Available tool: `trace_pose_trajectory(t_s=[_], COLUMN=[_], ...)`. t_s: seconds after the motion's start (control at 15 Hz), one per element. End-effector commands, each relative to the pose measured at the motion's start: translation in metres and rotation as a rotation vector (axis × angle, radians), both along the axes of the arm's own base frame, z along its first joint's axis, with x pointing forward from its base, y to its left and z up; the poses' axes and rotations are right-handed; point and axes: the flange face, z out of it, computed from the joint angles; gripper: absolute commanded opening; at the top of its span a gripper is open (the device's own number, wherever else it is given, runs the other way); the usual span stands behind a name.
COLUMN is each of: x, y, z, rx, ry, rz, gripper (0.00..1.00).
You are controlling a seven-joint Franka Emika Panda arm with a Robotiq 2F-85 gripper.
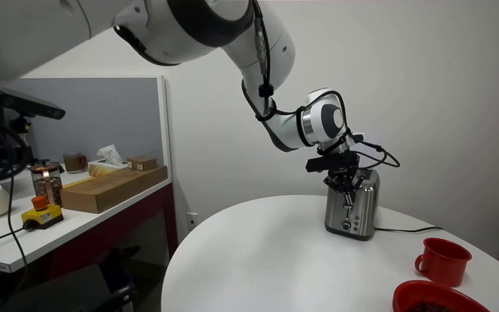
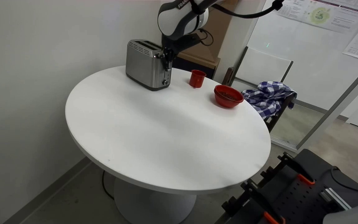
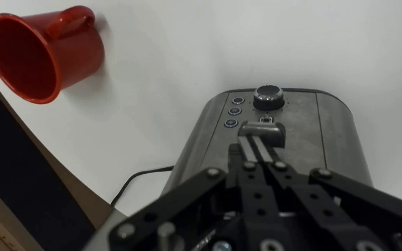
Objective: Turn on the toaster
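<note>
Presently, in an exterior view, the gripper (image 1: 348,201) is pointed steeply downward in front of the control end of the toaster (image 1: 364,212); the arm (image 1: 245,54) is stretched across from above and bent down at the wrist. In an exterior view, the toaster is stood upright on the white table (image 2: 166,130), and its long axis is seen to run back from that end, so that only the narrow face is presented to the gripper. In the wrist view, the fingers (image 3: 247,148) are drawn together side by side (nothing is seen between them), and their tips are placed at the upper edge of the lever (image 3: 269,128), off its middle; whether it is touched cannot be told. The knob (image 3: 268,99) is set farther down the same face. The lever is thus judged to lie just below the tips; a downward push is likely called for, with slipping sideways as the risk.
</note>
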Motion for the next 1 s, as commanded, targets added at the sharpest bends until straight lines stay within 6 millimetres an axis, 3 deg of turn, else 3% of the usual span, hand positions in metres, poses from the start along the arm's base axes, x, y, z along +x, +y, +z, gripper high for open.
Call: trace_pose_trajectory(t_s=[0.0, 0.27, 0.53, 0.6, 0.73, 0.93], x=[0.005, -0.002, -0.002, -0.002, -0.001, -0.006], y=[0.001, -0.008, -0.019, -0.021, -0.024, -0.034], z=[-0.038, -0.08, -0.08, -0.074, -0.059, -0.035], rx=[0.015, -0.014, -0.023, -0.018, 0.006, 0.046], ry=[0.007, 0.047, 0.05, 0.061, 0.056, 0.058], rz=[0.001, 0.005, -0.015, -0.03, -0.044, -0.07], gripper=[0.0, 0.0, 0.0, 0.26, 0.32, 0.55])
